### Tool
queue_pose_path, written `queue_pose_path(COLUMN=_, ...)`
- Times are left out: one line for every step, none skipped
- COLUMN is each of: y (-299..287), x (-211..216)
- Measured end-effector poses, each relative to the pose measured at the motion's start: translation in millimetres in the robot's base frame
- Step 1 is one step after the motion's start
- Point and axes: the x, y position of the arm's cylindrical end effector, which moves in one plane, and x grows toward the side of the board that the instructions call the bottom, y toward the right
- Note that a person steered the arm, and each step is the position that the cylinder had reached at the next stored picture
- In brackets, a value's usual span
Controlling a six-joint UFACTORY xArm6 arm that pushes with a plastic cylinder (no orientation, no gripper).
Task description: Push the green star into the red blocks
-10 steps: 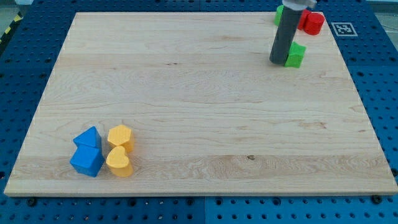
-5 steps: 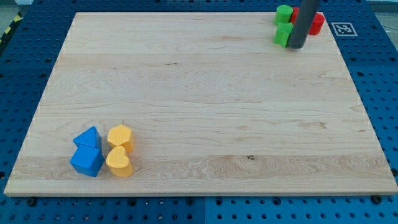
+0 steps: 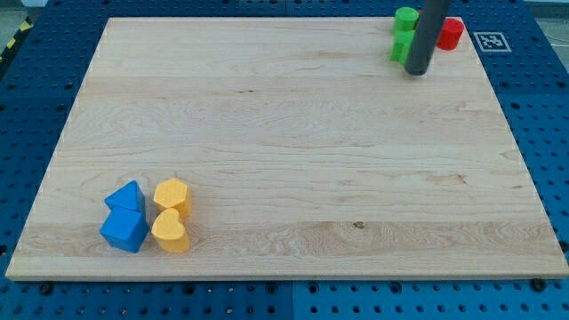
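Camera view takes in the wooden board [image 3: 284, 151] first, a pale slab lying on a blue perforated table [image 3: 18, 133]. Over the view's top right corner the arm's dark rod [image 3: 427, 31] comes straight down; it carries no jaws to open or close, only the tip [image 3: 415, 70], planted on the wood. Just to the view's left of that tip, touching or nearly so, sits the green star [image 3: 402, 47], its shape hard to make out at this size, with a green cylinder [image 3: 406, 17] right above it. A red block [image 3: 451, 33] stands on the rod's other side, mostly in plain view, but any second red piece cannot be confirmed. Far off at the view's bottom left huddle two blue blocks [image 3: 124, 220], a yellow hexagon [image 3: 172, 193] and a yellow heart [image 3: 170, 231], none of them involved. The closing push seems to be in hand, though the rod stands between star and red. My guess is the tip must circle to the star's left side and shove it rightward into the red.
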Motion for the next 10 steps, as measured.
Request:
queue_pose_path(y=20, x=-3)
queue_pose_path(y=-2, x=11)
queue_pose_path(y=-56, x=24)
queue_pose_path(y=-63, x=-8)
queue_pose_path(y=-51, x=-40)
queue_pose_path(y=-21, x=-46)
queue_pose_path(y=4, x=-46)
queue_pose_path(y=-6, x=-46)
queue_pose_path(y=-54, x=-49)
queue_pose_path(y=-74, x=-96)
